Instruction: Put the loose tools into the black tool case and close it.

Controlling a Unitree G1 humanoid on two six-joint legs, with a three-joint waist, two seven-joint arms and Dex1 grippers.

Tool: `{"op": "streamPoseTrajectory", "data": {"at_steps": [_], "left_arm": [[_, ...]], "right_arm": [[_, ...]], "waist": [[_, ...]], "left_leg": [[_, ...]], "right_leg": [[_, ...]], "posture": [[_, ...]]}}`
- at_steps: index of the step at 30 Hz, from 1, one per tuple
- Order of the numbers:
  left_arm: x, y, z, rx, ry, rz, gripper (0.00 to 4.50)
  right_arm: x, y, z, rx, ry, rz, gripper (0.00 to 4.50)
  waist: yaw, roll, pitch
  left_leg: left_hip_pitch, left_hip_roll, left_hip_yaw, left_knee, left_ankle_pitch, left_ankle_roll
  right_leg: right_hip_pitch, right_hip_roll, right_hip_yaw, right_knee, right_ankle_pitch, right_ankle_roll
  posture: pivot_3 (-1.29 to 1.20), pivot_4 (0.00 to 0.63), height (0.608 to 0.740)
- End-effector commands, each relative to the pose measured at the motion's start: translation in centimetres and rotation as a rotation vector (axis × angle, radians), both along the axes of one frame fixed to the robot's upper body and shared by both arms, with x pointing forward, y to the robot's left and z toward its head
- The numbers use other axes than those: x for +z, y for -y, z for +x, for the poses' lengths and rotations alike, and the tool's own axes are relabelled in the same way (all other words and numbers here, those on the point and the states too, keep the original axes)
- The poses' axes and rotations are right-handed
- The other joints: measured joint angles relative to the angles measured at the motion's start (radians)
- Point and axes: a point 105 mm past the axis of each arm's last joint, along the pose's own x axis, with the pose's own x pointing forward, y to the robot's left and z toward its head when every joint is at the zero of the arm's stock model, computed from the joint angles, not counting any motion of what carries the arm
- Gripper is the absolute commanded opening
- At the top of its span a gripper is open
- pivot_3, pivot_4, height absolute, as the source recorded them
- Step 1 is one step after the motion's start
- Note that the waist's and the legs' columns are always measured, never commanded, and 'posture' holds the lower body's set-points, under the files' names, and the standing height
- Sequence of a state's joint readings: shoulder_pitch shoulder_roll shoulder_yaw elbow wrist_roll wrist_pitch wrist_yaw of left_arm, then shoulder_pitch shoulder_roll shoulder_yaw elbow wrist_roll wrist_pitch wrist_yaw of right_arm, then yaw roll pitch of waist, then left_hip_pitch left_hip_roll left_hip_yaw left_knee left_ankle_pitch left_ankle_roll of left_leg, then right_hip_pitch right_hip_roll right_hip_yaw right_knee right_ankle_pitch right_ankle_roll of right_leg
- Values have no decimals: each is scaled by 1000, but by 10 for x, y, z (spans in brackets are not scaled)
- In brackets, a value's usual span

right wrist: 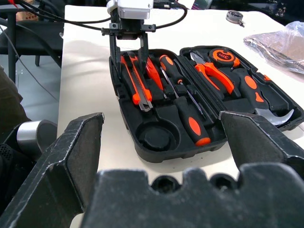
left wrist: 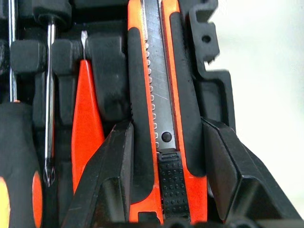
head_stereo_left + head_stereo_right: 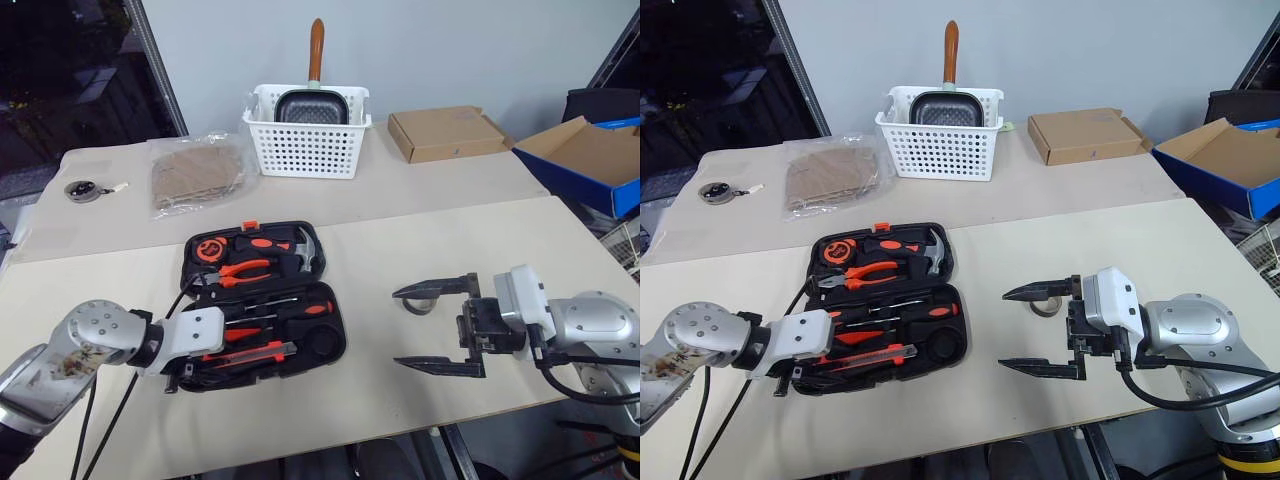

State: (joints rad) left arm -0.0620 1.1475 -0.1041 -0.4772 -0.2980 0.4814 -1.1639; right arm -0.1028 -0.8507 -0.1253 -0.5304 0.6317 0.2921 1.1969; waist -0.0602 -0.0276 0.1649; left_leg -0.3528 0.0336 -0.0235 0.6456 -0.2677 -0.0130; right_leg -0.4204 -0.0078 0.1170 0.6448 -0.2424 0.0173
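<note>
The beige tabletop (image 3: 420, 400) lies bare along its near edge. The black plastic tool case (image 3: 330, 345) lies unfolded left of centre, near that edge. The left hand (image 1: 129, 47) straddles the orange-and-black utility knife (image 2: 164, 118) lying in its slot; whether it pinches, I cannot tell. The right hand (image 3: 435, 330) hovers spread wide, grasping nothing, above the small greyish tape roll (image 3: 420, 303). A white perforated basket (image 3: 305, 140) stands toward the far edge.
</note>
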Motion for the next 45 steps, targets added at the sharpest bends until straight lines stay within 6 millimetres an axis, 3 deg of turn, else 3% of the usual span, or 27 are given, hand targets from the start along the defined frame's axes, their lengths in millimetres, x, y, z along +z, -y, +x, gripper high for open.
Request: {"op": "streamPoseTrajectory", "data": {"at_steps": [1,3,5,6,7,11,15,20,24,28,33,40,43,45], "left_arm": [[-7,11,-9,-25,-42,-13,1654],[-8,10,-10,-23,-49,-9,1654],[-8,7,-9,-15,-43,0,2651],[-8,5,-9,-8,-40,2,2761],[-6,4,-8,-2,-34,-2,3221],[28,16,0,62,24,-215,4481],[65,20,2,153,11,-494,4481],[66,20,17,293,46,-645,2998],[35,20,2,299,77,-597,1397],[8,3,-13,368,108,-562,183],[-18,-14,-26,392,84,-480,85],[-61,-22,-28,407,21,-333,85],[-55,-16,-27,467,-15,-435,85],[-31,-3,-29,434,-22,-587,85]], "right_arm": [[7,-3,-4,25,32,-2,4500],[7,-4,-4,23,32,0,4500],[7,-4,-4,23,33,2,4500],[7,-4,-4,23,32,2,4500],[7,-4,-4,22,32,2,4500],[6,-3,-4,18,31,2,4500],[5,-2,-4,13,29,3,4500],[3,-6,0,18,28,10,4500],[5,-5,1,18,33,8,4500],[5,-4,1,12,33,1,4500],[5,-3,0,6,31,-3,4500],[6,-2,1,3,36,-6,4500],[6,-1,0,1,35,-10,4500],[6,-1,-1,-1,32,-11,4500]], "waist": [[0,0,0],[1,0,0],[2,0,0],[1,0,0],[1,0,0],[-5,0,0],[-5,-2,1],[-5,-2,1],[-14,-1,1],[-6,-1,1],[4,-1,1],[8,4,-3],[6,6,-4],[1,6,-3]], "left_leg": [[0,0,0,0,0,0],[0,0,0,0,0,0],[0,0,0,0,0,0],[0,0,0,0,0,0],[0,0,0,0,0,0],[0,0,1,0,0,1],[0,1,-1,1,0,1],[1,0,-1,2,0,1],[1,0,0,2,0,1],[0,0,-1,2,0,1],[1,0,0,2,0,0],[4,-1,0,3,0,1],[8,-1,0,3,0,1],[11,-1,1,2,0,1]], "right_leg": [[0,0,0,0,0,0],[0,0,0,0,0,0],[0,0,0,0,0,0],[0,0,0,0,0,0],[0,0,0,0,0,0],[0,0,1,-1,0,0],[-1,0,-1,0,0,0],[1,0,-1,1,0,0],[1,0,2,1,0,0],[-1,0,1,1,1,-1],[1,0,1,1,0,0],[4,0,1,1,1,1],[8,0,2,1,1,1],[11,0,3,1,1,1]], "posture": [[0,150,740],[0,150,740],[0,150,740],[0,150,740],[0,150,740],[0,150,740],[0,150,740],[0,150,740],[0,150,740],[0,150,740],[0,150,740],[0,150,740],[0,150,740],[0,150,740]]}}
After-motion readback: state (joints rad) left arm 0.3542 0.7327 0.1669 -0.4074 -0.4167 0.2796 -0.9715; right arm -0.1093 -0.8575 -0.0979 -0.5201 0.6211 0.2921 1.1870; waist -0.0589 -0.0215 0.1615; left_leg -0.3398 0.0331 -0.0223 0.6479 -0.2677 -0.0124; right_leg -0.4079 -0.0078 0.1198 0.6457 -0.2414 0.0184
